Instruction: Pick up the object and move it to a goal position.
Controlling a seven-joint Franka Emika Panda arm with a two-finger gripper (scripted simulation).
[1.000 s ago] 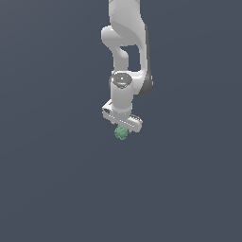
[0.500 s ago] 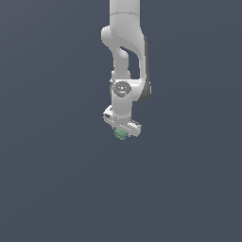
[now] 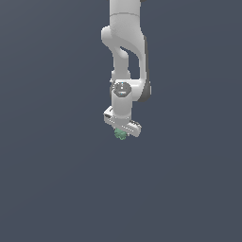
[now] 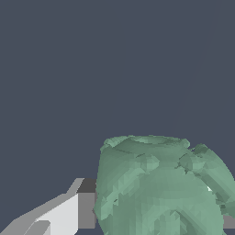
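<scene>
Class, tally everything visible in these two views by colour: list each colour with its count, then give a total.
Green: 1, the bumpy lump
White: 1, the robot arm with its gripper, one finger beside the lump
Total: 2

The lump is pale mottled green. The claw and arm are white with grey finger pads. The surface is uniform dark slate blue.
</scene>
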